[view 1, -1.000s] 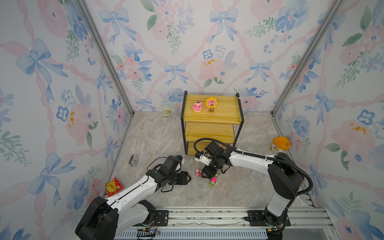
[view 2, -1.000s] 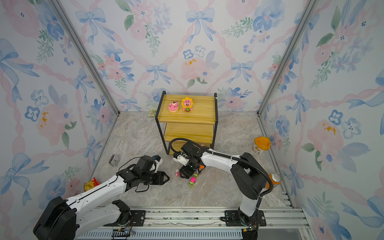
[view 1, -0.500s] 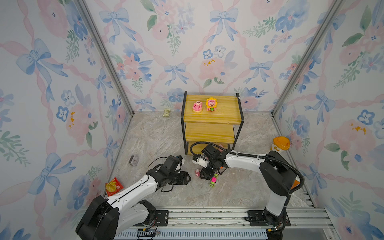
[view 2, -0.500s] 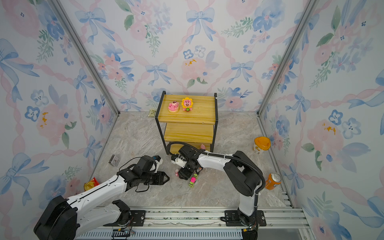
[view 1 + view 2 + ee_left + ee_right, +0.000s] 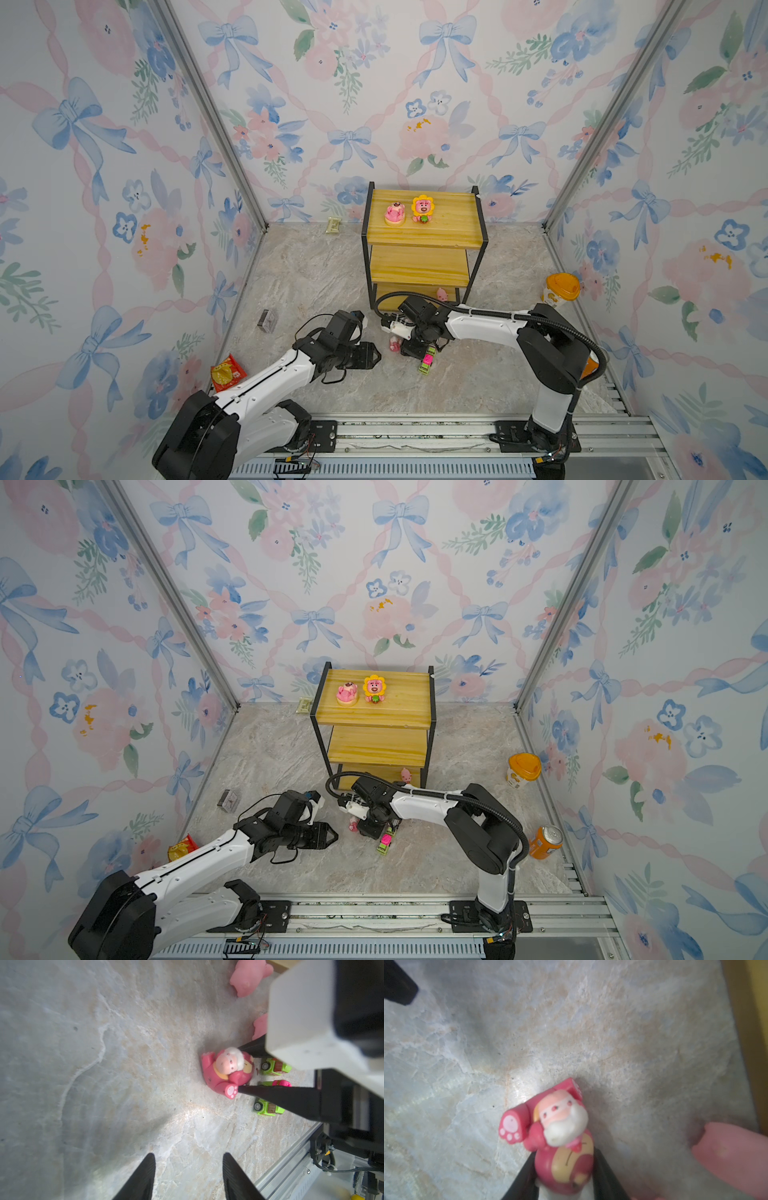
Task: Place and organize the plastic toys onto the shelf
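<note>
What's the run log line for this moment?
right gripper: shut on pink plastic bear figurine on floor | left gripper: open, empty | yellow-tan wooden shelf: two other bears on top

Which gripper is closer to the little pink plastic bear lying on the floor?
Right. The right gripper pinches the pink plastic bear between its fingers; the left gripper hangs open, apart from it.
</note>
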